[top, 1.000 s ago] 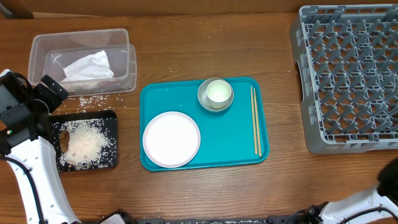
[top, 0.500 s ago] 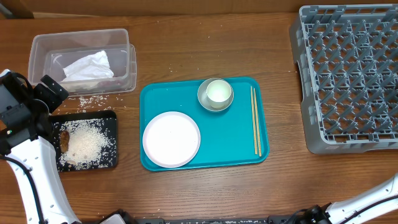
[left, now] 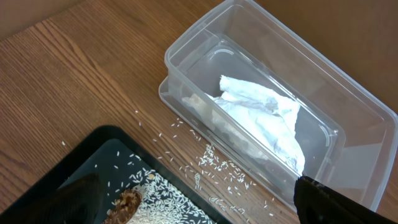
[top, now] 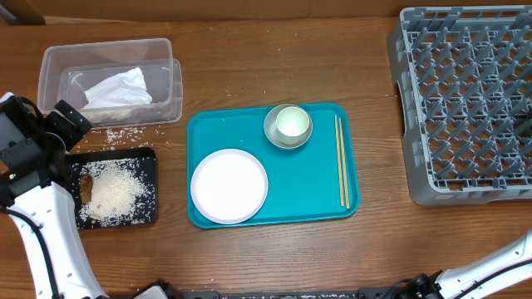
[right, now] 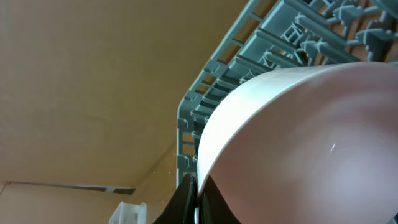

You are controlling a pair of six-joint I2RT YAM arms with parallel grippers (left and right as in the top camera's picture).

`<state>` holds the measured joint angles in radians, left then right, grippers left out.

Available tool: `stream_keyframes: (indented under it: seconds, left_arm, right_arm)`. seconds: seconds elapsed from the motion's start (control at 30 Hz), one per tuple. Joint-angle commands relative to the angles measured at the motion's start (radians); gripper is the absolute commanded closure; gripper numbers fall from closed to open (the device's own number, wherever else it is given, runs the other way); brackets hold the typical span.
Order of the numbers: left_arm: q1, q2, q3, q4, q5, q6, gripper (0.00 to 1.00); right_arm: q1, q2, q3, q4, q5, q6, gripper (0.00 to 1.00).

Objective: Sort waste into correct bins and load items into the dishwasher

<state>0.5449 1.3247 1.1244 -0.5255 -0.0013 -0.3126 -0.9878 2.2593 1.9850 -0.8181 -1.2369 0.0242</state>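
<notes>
Here, the right jaws are pinched shut on the rim of a white plate, with the grey rack close behind it. The left jaws are wide open and hold nothing, up above the black tray of rice. A paper napkin lies in the clear tub. On the teal tray sit 1 white dish, 1 bowl and the chopsticks.

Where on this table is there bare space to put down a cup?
Bare wood runs between the teal tray and the grey rack, behind the tray along the far edge, and in front of it. The left is crowded: clear tub, black tray, spilled rice and the left arm sit close together.
</notes>
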Motion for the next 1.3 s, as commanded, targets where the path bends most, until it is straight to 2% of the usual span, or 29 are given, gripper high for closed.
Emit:
stream_keyframes:
  seconds: [0.0, 0.17, 0.4, 0.5, 0.53, 0.67, 0.8, 0.93, 1.07, 1.13, 1.27]
  left_arm:
    - [-0.002, -0.019, 0.004, 0.002, -0.009, -0.009, 0.0]
    - [-0.002, -0.019, 0.004, 0.002, -0.009, -0.009, 0.0]
    - [-0.002, -0.019, 0.004, 0.002, -0.009, -0.009, 0.0]
    - [-0.002, -0.019, 0.004, 0.002, -0.009, -0.009, 0.0]
    - [-0.002, -0.019, 0.004, 0.002, -0.009, -0.009, 0.0]
    - [-0.002, -0.019, 0.004, 0.002, -0.009, -0.009, 0.0]
    - [-0.002, -0.019, 0.004, 0.002, -0.009, -0.009, 0.0]
    - [-0.002, -0.019, 0.004, 0.002, -0.009, -0.009, 0.0]
    - [-0.002, -0.019, 0.004, 0.002, -0.009, -0.009, 0.0]
    - [-0.002, -0.019, 0.004, 0.002, -0.009, -0.009, 0.0]
    - [-0.002, -0.019, 0.004, 0.002, -0.009, -0.009, 0.0]
  right_arm:
    - [-0.002, 0.003, -0.015, 0.0, 0.006, -0.021, 0.96]
    - [-0.018, 0.003, -0.015, -0.031, 0.019, -0.022, 0.96]
    - [-0.051, 0.001, -0.003, -0.159, 0.232, -0.021, 0.96]
    - [-0.08, -0.013, 0.029, -0.213, 0.257, -0.02, 0.9]
    - [-0.099, -0.03, 0.047, -0.232, 0.263, 0.005, 0.82]
    - [-0.142, -0.106, 0.066, -0.252, 0.343, 0.115, 0.66]
    - [-0.168, -0.191, 0.066, -0.263, 0.444, 0.227, 0.61]
    - [-0.171, -0.26, 0.066, -0.248, 0.452, 0.29, 0.61]
    - [-0.133, -0.288, 0.066, -0.201, 0.466, 0.29, 0.61]
    - [-0.097, -0.282, 0.063, -0.194, 0.555, 0.291, 0.62]
    - [0.0, -0.235, 0.063, -0.183, 0.829, 0.292, 0.75]
